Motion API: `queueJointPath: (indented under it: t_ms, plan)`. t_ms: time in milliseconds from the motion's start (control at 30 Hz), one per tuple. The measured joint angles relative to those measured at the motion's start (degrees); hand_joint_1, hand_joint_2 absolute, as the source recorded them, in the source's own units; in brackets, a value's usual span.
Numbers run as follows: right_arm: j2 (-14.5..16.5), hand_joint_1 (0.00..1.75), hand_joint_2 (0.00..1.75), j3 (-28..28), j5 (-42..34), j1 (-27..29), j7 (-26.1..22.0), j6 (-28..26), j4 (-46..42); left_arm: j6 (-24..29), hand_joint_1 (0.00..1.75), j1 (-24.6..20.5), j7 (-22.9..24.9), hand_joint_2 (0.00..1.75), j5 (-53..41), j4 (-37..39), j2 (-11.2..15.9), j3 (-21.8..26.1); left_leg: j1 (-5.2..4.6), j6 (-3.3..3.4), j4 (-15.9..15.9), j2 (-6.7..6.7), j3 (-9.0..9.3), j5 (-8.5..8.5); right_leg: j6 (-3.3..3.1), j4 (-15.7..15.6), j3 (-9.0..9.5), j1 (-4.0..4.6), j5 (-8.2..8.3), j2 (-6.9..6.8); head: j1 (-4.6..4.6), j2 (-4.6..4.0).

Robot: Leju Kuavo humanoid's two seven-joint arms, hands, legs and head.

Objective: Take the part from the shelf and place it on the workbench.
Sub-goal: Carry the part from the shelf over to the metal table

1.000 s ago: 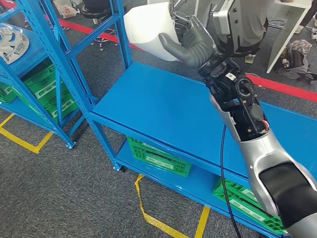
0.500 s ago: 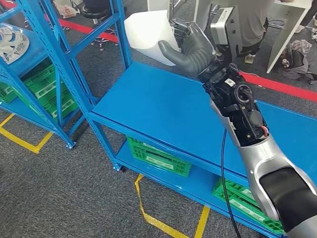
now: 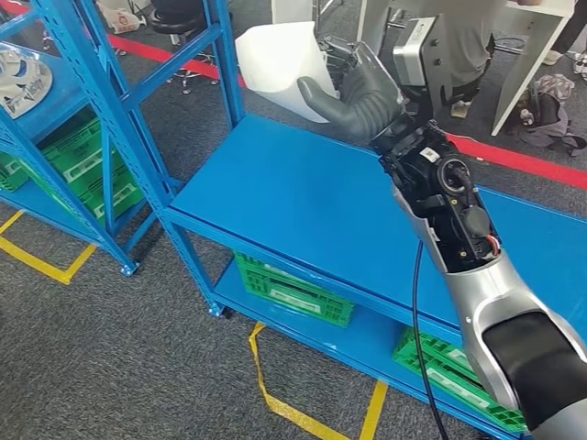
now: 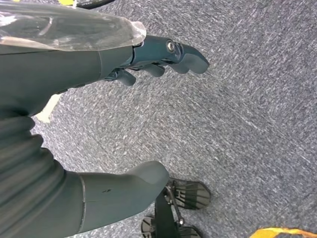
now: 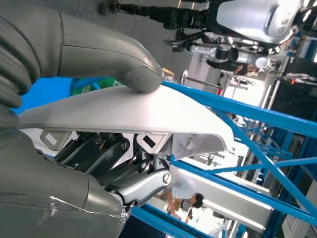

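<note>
Carpet [image 4: 242, 124] lies under the hanging left hand [image 4: 112, 114], fingers [image 4: 168, 52] apart, holding nothing. Farther off, the right hand [image 3: 359, 92] pinches the white part [image 3: 281, 60] between thumb and fingers above the blue desk's [image 3: 312, 202] far edge.

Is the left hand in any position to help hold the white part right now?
Probably not. The left hand hangs open over the carpet, while the right hand holds the white part above the blue bench.

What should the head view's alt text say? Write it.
The robot's right hand holds a white part above the far edge of a blue workbench. Green crates sit on its lower shelf, and a blue shelf stands to the left on grey carpet.
</note>
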Motion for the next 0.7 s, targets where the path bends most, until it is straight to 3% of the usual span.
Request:
queueJointPath:
  t_ms: [67,100,200,233,267,300,367,433,500,567,633,700]
  plan:
    - [-0.04,1.75,1.75,-0.32,-0.01,0.14,0.14,-0.02,-0.42,-0.02,0.0,-0.04,-0.02,1.75,-0.07,0.0,0.07,0.01,0.38,0.35,-0.67,0.18,0.34,0.38,0.35,0.4,-0.09,0.06,-0.5,0.01,0.09,0.0]
    - [-0.09,1.75,1.75,-0.45,-0.01,0.19,0.22,-0.02,-0.57,-0.02,0.0,-0.08,-0.03,1.75,-0.09,0.0,0.08,0.01,0.6,0.51,-1.04,0.31,0.54,0.55,0.49,1.76,-0.62,0.1,-1.58,0.02,0.28,0.0]
    - [-0.28,1.75,1.75,-0.61,-0.04,0.65,0.44,-0.03,-0.94,-0.02,0.0,-0.23,-0.05,1.75,-0.13,0.0,0.03,0.01,0.83,0.7,-1.35,0.54,0.76,0.68,0.97,12.6,-5.36,-0.08,-7.23,0.0,0.97,0.0]
    - [-0.34,1.75,1.75,-0.61,-0.04,0.92,0.49,-0.03,-1.02,-0.03,0.0,-0.25,-0.05,1.75,-0.14,0.0,0.0,0.02,0.9,0.69,-1.34,0.55,0.76,0.66,1.21,15.9,-6.89,-0.26,-8.21,-0.01,1.09,0.0]
    - [-0.39,1.75,1.75,-0.63,-0.04,1.14,0.52,-0.04,-1.04,-0.04,0.0,-0.24,-0.05,1.75,-0.14,0.0,-0.03,0.04,1.0,0.64,-1.3,0.54,0.76,0.63,1.46,17.34,-7.61,-0.46,-8.03,-0.01,1.18,0.0]
    - [-0.43,1.75,1.75,-0.67,-0.04,1.26,0.54,-0.04,-1.05,-0.05,0.0,-0.22,-0.05,1.75,-0.14,0.0,-0.04,0.1,1.16,0.52,-1.22,0.51,0.76,0.56,1.73,16.4,-7.22,-0.71,-6.66,-0.03,1.32,0.0]
    - [-0.44,1.75,1.75,-0.78,-0.04,1.24,0.54,-0.04,-1.11,-0.08,0.0,-0.23,-0.05,1.75,-0.14,0.0,-0.05,0.32,1.55,-0.01,-0.82,0.42,0.73,0.26,2.24,9.39,-3.96,-1.29,-2.47,-0.05,1.64,0.0]
    - [-0.44,1.75,1.75,-0.9,-0.04,1.17,0.62,-0.09,-1.3,-0.1,0.0,-0.29,-0.07,1.75,-0.2,0.0,-0.05,0.52,1.71,-0.91,-0.2,0.23,0.54,0.01,2.28,3.14,-0.79,-1.33,-0.25,0.23,2.06,0.0]
    - [-0.44,1.75,1.75,-0.99,-0.04,1.25,0.8,-0.19,-1.5,-0.1,0.0,-0.32,-0.13,1.75,-0.32,0.0,-0.04,0.57,1.69,-1.77,0.08,0.06,0.32,0.12,1.56,1.63,-0.04,-0.91,-0.39,0.53,2.11,0.0]
    - [-0.45,1.75,1.75,-1.04,-0.04,1.33,0.95,-0.31,-1.67,-0.1,0.0,-0.33,-0.19,1.75,-0.4,0.0,-0.02,0.57,1.82,-2.45,0.34,0.12,0.09,-0.11,0.39,1.32,-0.23,-0.96,-0.27,0.46,1.79,0.0]
    - [-0.45,1.75,1.75,-1.08,-0.04,1.33,1.01,-0.51,-1.95,-0.1,0.0,-0.36,-0.22,1.75,-0.48,0.0,-0.01,0.57,1.96,-2.82,3.82,0.55,-1.42,-2.72,-0.79,1.02,-0.52,-1.06,0.21,0.28,1.11,0.0]
    - [-0.45,1.75,1.75,-1.09,-0.04,1.47,1.03,-0.72,-2.12,-0.1,0.0,-0.42,-0.22,1.75,-0.54,0.0,0.01,0.57,1.96,-2.98,11.63,0.88,-4.74,-7.01,-1.51,0.99,-1.06,-0.79,0.62,0.12,0.18,0.0]
